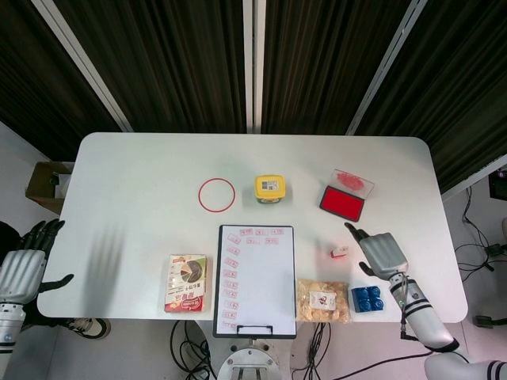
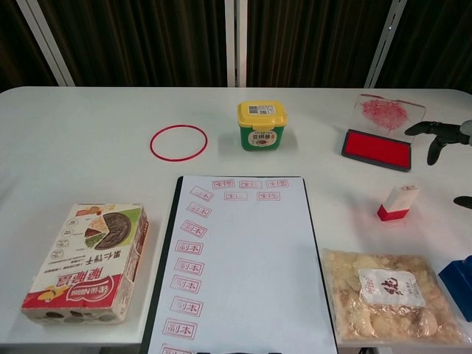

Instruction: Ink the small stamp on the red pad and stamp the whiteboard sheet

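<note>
The small stamp [image 1: 340, 252] stands upright on the white table [image 1: 142, 166] near its right edge, bare tabletop between it and the whiteboard sheet [image 1: 261, 277]. The right hand [image 1: 383, 255] hovers just beside it, fingers spread, holding nothing. The red pad [image 1: 341, 203] lies behind. The left hand [image 1: 24, 265], open, hangs off the left edge; dark curtains behind.

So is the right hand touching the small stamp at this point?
Apart. In the chest view the small stamp stands alone on the table, with bare tabletop between it and the right hand; the head view shows the same gap.
</note>
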You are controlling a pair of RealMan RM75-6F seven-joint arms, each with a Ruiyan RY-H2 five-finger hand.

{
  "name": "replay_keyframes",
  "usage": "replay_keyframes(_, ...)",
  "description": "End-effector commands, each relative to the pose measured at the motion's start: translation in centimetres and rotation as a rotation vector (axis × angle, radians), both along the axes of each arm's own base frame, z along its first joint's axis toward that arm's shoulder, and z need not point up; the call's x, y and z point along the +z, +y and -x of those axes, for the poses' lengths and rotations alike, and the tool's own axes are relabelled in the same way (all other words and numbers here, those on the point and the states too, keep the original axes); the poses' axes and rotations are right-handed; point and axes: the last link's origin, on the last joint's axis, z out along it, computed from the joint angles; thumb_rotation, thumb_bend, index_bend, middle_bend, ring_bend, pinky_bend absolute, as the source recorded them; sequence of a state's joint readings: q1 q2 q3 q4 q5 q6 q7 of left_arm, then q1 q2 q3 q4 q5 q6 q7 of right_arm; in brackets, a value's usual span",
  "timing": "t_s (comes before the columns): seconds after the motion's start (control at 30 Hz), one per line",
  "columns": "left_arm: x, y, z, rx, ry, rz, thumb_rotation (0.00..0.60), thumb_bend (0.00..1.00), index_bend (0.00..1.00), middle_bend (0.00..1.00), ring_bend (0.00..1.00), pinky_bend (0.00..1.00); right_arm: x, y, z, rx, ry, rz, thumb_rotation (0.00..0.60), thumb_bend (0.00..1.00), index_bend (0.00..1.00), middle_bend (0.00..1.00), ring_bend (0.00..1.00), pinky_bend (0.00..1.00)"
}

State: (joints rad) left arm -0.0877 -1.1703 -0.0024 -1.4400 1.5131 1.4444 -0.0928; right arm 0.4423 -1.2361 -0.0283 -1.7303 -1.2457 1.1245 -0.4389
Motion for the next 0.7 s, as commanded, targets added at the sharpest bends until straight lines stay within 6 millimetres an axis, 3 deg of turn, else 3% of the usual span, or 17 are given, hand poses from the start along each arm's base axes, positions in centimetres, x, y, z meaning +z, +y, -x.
replay_keyframes(0.03, 0.2, 0.0, 0.0, 0.001, 0.003, -0.004, 0.6, 0.0, 0.05, 0.06, 0.05, 0.16, 4.3, 2.1, 0.6, 0.013, -0.09, 0.126, 0.6, 0.18, 0.03, 0.27, 0.87, 1.0)
replay_keyframes(0.1, 0.2, 0.0, -0.1, -0.001, 0.002, -0.006, 0.6, 0.0, 0.05, 0.06, 0.05, 0.16, 6.6, 2.9, 1.4, 0.014, -0.132, 0.206, 0.6, 0.17, 0.02, 0.24, 0.79, 0.96)
replay_keyframes(0.13, 0.2, 0.0, -0.2, -0.003, 0.001, -0.007, 0.6, 0.0, 0.05, 0.06, 0.05, 0.16, 7.3, 3.2, 1.9, 0.005, -0.147, 0.234, 0.6, 0.15, 0.01, 0.19, 0.61, 0.87)
replay_keyframes(0.17, 0.2, 0.0, -0.3, -0.007, 0.0, -0.007, 0.6, 0.0, 0.05, 0.06, 0.05, 0.16, 8.5, 3.7, 2.9, -0.023, -0.152, 0.28, 0.6, 0.13, 0.0, 0.12, 0.39, 0.71)
replay_keyframes(0.2, 0.1, 0.0, -0.4, -0.01, -0.002, -0.007, 0.6, 0.0, 0.05, 0.06, 0.05, 0.16, 9.3, 4.0, 3.7, -0.045, -0.133, 0.308, 0.6, 0.11, 0.0, 0.08, 0.24, 0.58)
replay_keyframes(0.23, 0.1, 0.0, -0.5, -0.013, -0.003, -0.006, 0.6, 0.0, 0.05, 0.06, 0.05, 0.16, 9.8, 4.4, 4.5, -0.072, -0.107, 0.328, 0.6, 0.09, 0.0, 0.03, 0.08, 0.39)
replay_keyframes(0.27, 0.0, 0.0, -0.7, -0.017, -0.004, -0.005, 0.6, 0.0, 0.05, 0.06, 0.05, 0.16, 10.3, 4.7, 5.4, -0.109, -0.085, 0.353, 0.6, 0.07, 0.0, 0.0, 0.01, 0.23)
replay_keyframes(0.37, 0.0, 0.1, -1.0, -0.03, -0.006, -0.009, 0.6, 0.0, 0.05, 0.06, 0.05, 0.16, 11.0, 5.4, 7.1, -0.156, -0.115, 0.418, 0.6, 0.06, 0.0, 0.0, 0.0, 0.02)
replay_keyframes(0.5, 0.3, 0.2, -1.3, -0.041, -0.003, -0.023, 0.6, 0.0, 0.05, 0.06, 0.05, 0.16, 11.2, 6.5, 8.5, -0.151, -0.171, 0.475, 0.6, 0.06, 0.0, 0.0, 0.0, 0.0)
replay_keyframes(0.7, 0.4, 0.4, -1.4, -0.053, -0.003, -0.039, 0.6, 0.0, 0.05, 0.06, 0.05, 0.16, 11.5, 6.8, 8.8, -0.131, -0.185, 0.501, 0.6, 0.08, 0.0, 0.0, 0.0, 0.0)
